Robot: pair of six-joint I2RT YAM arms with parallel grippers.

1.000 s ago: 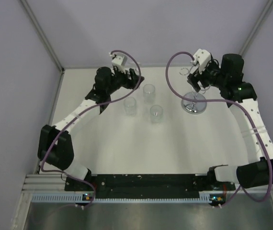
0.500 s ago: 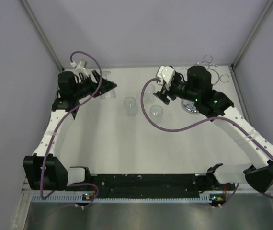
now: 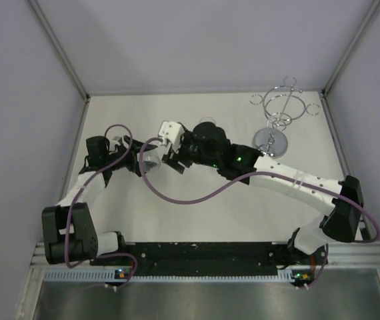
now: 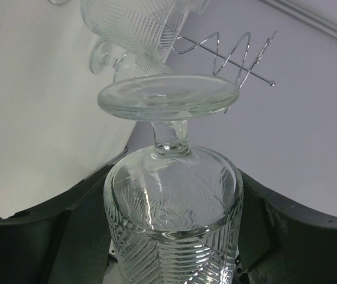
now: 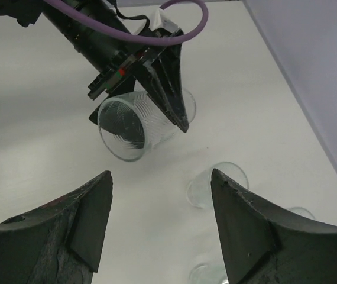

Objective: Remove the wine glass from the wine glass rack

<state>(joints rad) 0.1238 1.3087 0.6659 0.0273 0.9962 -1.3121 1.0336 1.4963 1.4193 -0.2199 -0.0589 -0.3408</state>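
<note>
Holding the wine glass (image 4: 174, 213) on its side, the left gripper (image 3: 143, 163) is clamped on the bowl, w/ one black finger on each side of it. In the left wrist view the stem and round foot point away from the gripper, toward the wine glass rack (image 3: 280, 113). The glass is off the rack and well apart from it, over the left-centre of the tabletop (image 3: 197, 207). It doesn't touch the tabletop. The rack stands at the far right on its round shiny base (image 3: 270, 141), w/ looped wire arms on top.

The right arm reaches across the middle, so the right gripper (image 5: 161, 174) is just beside the left one. Its fingers are spread apart w/ nothing between them, and its wrist camera looks down at the open rim of the held glass. More glasses (image 5: 216, 184) sit on the tabletop near the two grippers, one partly hidden behind the right arm in the top view.
</note>
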